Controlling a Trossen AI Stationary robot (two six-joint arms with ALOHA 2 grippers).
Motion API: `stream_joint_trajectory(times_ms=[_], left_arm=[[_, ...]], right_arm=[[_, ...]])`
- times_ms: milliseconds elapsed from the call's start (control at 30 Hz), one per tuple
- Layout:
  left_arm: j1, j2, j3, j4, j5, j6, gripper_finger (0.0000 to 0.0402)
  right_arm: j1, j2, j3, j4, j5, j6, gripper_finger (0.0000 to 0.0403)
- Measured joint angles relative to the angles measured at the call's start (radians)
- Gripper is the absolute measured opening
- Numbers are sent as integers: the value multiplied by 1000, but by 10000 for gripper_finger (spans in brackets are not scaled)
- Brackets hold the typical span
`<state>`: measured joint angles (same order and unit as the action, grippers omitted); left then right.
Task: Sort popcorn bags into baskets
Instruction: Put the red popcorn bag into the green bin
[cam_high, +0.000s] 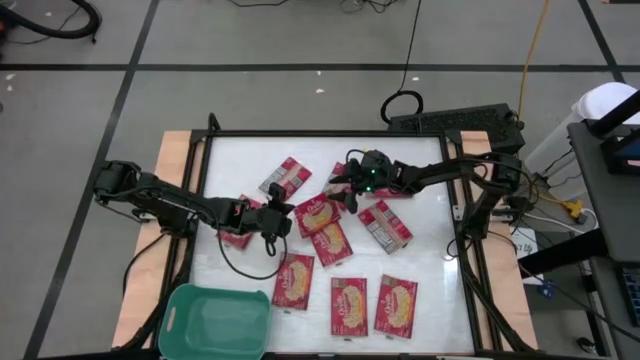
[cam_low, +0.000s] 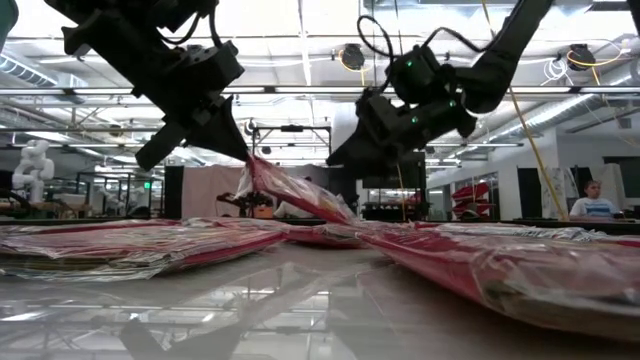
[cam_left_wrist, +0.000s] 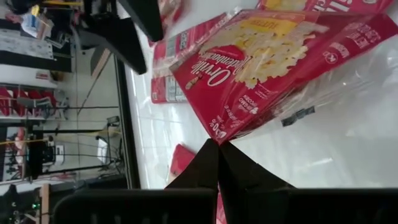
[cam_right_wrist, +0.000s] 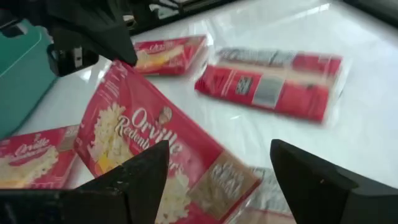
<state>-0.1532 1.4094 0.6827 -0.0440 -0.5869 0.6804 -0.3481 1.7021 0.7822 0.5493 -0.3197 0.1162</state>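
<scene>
- The teal basket (cam_high: 215, 322) is cut off by the high view's bottom edge.
- A popcorn bag (cam_high: 238, 228) lies mostly hidden under the left gripper (cam_high: 281, 220).

free: bare table (cam_high: 440, 290) right of bags | blocked: centre, popcorn bags (cam_high: 330, 240) crowd it
</scene>
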Motion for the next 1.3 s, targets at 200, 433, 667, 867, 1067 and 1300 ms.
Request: stream_joint_trajectory(times_ms=[200, 433, 667, 867, 1067, 1300], left_arm=[[-7, 0, 0, 56, -43, 42, 1], [-14, 0, 0, 103, -49, 100, 1], [-16, 0, 0, 135, -72, 102, 1], [-11, -5, 0, 142, -140, 2, 4], [-37, -78, 0, 57, -151, -155, 57], [-88, -284, 0, -29, -155, -425, 144]], right_arm=[[-29, 14, 0, -22, -59, -48, 275], [-45, 65, -1, 25, -152, -77, 274], [-2, 68, -1, -2, -315, -148, 216], [27, 68, -1, 8, -307, -184, 96], [37, 56, -1, -3, -280, -155, 11], [92, -31, -1, -33, -162, -180, 17]])
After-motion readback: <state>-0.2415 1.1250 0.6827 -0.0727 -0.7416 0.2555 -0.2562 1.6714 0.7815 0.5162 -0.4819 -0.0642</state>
